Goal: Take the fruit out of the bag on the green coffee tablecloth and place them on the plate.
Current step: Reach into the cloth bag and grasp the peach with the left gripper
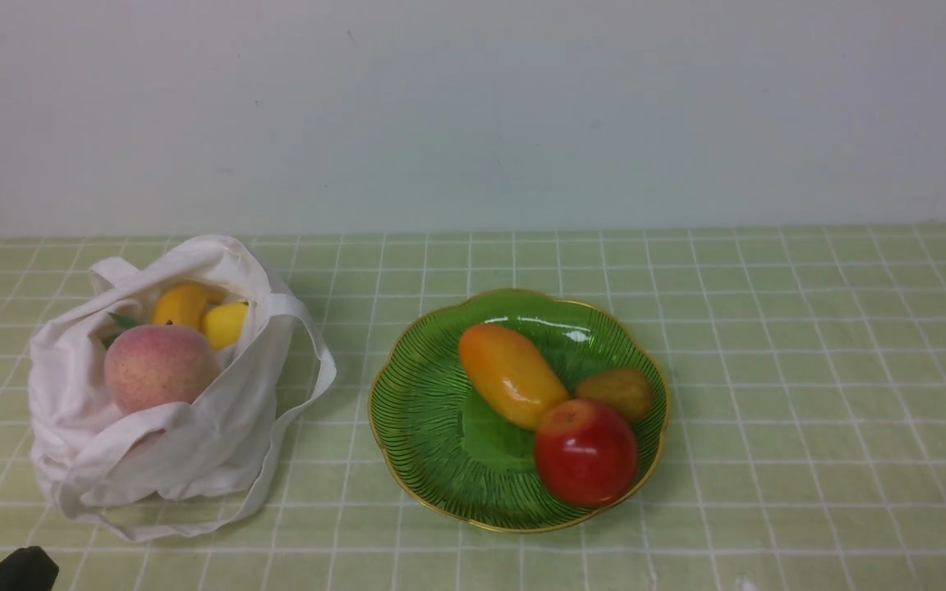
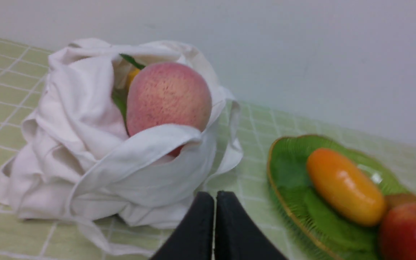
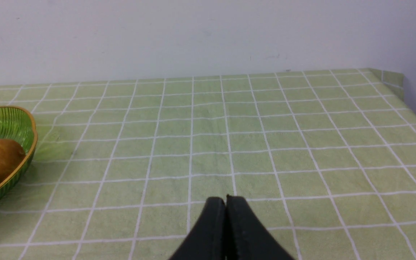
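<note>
A white cloth bag lies on the green grid tablecloth at the left. In its mouth sit a pink-yellow peach, an orange-yellow banana and a small yellow fruit. The green fruit is hidden. The green gold-rimmed plate in the middle holds an orange mango, a red apple and a brown fruit. My left gripper is shut and empty, just in front of the bag, with the peach beyond it. My right gripper is shut and empty over bare cloth, right of the plate.
A pale wall runs along the back of the table. The tablecloth's far right corner shows in the right wrist view. A dark part of the left arm shows at the front left edge.
</note>
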Available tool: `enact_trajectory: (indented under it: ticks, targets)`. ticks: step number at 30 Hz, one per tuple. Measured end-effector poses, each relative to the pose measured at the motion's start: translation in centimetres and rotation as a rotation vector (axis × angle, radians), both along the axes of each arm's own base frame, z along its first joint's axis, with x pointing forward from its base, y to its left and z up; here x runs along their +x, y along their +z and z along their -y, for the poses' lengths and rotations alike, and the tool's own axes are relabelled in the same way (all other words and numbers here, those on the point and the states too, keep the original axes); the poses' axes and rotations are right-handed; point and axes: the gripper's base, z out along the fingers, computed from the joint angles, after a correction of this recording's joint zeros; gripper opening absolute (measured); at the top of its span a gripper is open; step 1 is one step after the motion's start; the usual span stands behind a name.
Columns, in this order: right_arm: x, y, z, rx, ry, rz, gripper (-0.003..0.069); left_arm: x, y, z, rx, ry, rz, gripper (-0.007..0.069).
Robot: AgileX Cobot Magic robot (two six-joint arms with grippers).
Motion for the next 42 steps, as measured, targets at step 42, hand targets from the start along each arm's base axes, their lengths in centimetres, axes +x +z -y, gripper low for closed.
enact_trajectory:
  ticks: [42]
  targets:
    - [0.0,0.0,0.0,0.000,0.000,0.000,-0.0015,20.0,14.6,2.1,0.508,-0.344,-0.843,0.0008]
